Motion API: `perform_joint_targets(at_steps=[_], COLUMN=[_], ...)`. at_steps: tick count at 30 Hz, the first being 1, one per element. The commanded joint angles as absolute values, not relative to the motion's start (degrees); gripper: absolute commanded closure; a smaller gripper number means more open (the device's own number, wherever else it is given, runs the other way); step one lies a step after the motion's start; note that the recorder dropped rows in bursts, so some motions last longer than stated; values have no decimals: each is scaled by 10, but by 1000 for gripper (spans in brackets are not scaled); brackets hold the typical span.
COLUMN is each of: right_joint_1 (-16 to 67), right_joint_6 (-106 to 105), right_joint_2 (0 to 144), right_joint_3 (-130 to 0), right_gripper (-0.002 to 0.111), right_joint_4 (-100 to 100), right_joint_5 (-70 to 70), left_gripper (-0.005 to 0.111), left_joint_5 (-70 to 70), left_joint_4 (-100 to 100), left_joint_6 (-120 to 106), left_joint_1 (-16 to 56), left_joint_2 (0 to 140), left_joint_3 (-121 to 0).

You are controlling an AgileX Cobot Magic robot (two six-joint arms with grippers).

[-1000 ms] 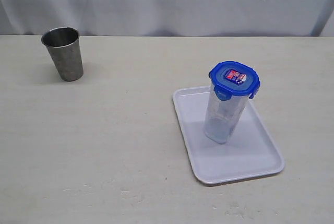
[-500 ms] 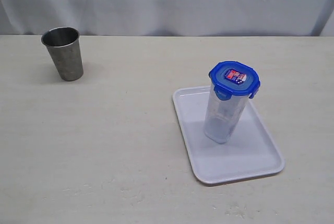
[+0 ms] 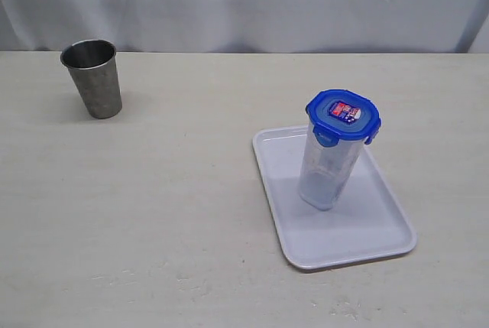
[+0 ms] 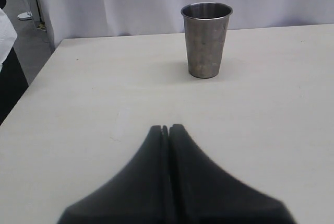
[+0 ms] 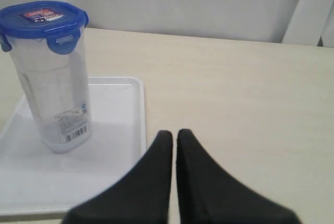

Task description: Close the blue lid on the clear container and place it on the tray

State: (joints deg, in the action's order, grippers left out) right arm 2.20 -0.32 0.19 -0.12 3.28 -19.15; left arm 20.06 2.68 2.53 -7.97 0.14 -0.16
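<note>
Jaws pressed together, empty, on my left gripper [image 4: 166,128] and right gripper [image 5: 175,132]. Lower right of the exterior frame: clear container [image 3: 328,173] upright on the white tray [image 3: 367,238], blue lid [image 3: 343,116] seated on its rim. Upper left: steel cup [image 3: 93,79], well apart, on the surface [image 3: 183,190].

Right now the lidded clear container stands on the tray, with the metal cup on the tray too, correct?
Not quite: the metal cup stands on the table, off the tray; the exterior view shows it. The rest holds.
</note>
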Motion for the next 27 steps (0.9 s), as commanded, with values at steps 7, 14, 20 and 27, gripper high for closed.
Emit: perform_joint_targets(at_steps=[7, 14, 20, 27], right_joint_1=[22, 22, 22, 22], right_joint_6=[-13, -13, -13, -13], right_joint_2=[0, 0, 0, 0], right_joint_3=[0, 0, 0, 0], right_gripper=[104, 104, 104, 104], right_joint_4=[-19, -10, -10, -10], right_joint_5=[-194, -194, -194, -194], left_gripper=[107, 107, 107, 107], left_joint_5=[194, 194, 194, 194], left_joint_4=[24, 24, 24, 24], left_joint_6=[28, 28, 28, 28], left_joint_1=[-80, -80, -80, -80], left_joint_2=[0, 0, 0, 0], left_joint_3=[0, 0, 0, 0])
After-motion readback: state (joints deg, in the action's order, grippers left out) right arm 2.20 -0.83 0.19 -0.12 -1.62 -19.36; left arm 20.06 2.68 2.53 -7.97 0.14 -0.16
